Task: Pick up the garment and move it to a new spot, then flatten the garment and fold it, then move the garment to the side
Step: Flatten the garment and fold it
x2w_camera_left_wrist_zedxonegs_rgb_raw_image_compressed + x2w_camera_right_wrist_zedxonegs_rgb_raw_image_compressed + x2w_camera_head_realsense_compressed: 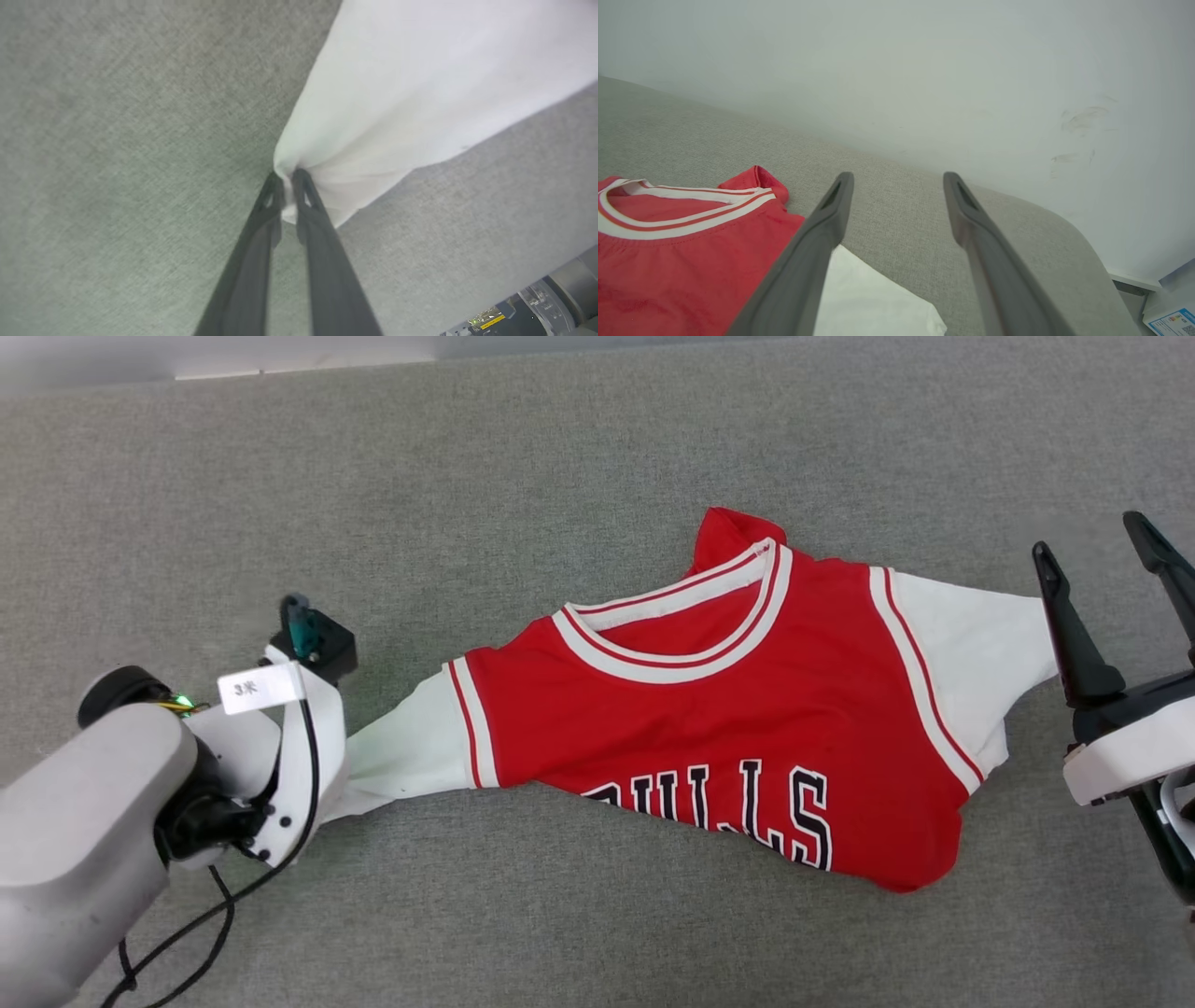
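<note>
Left gripper (288, 179) angled down, pinching garment (728, 728) by white sleeve tip, right gripper (1090, 535) spread, beside other sleeve

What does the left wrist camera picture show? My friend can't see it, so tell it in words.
The left tool is closed on a bunched corner of white cloth, pinching it between two long dark fingers. The cloth fans out toward the upper right over a grey woven surface.
</note>
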{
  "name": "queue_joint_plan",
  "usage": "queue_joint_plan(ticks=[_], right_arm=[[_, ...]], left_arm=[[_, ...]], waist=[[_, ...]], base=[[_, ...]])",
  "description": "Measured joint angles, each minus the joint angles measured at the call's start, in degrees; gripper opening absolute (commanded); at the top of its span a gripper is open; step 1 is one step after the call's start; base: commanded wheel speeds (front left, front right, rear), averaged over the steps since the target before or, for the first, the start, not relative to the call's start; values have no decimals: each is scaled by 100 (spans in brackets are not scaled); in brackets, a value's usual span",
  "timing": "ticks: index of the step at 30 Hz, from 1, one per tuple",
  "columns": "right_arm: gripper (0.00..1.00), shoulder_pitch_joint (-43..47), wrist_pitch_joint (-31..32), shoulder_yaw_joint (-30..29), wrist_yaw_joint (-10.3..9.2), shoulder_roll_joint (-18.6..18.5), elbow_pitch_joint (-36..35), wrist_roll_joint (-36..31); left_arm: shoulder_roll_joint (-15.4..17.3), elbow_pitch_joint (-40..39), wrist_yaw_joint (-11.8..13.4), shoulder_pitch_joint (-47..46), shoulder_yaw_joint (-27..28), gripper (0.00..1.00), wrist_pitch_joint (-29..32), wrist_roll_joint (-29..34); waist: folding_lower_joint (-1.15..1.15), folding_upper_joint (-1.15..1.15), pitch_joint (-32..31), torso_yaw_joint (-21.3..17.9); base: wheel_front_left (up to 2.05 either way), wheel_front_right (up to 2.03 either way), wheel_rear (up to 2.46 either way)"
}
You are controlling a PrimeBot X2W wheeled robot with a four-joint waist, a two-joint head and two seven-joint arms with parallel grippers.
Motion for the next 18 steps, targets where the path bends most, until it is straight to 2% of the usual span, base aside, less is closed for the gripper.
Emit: queue_joint_plan(ticks=[5,11,15,18], right_arm=[[100,-4,2,-143,0,-92,24,49],[100,-201,297,-333,0,-547,-153,114],[100,-445,1061,-186,0,-1106,-193,482],[100,-660,1991,252,1,-1680,-154,1046]], left_arm=[[29,-7,0,-10,-123,0,-378,-102],[221,-193,0,-75,74,0,-1039,-177],[402,-448,3,-131,252,0,-1308,-202],[487,-676,71,-138,359,0,-1435,-202]], waist=[[0,0,-149,70],[0,0,-339,236],[0,0,-398,359],[0,0,-372,436]], base=[[0,0,0],[0,0,0],[0,0,0],[0,0,0]])
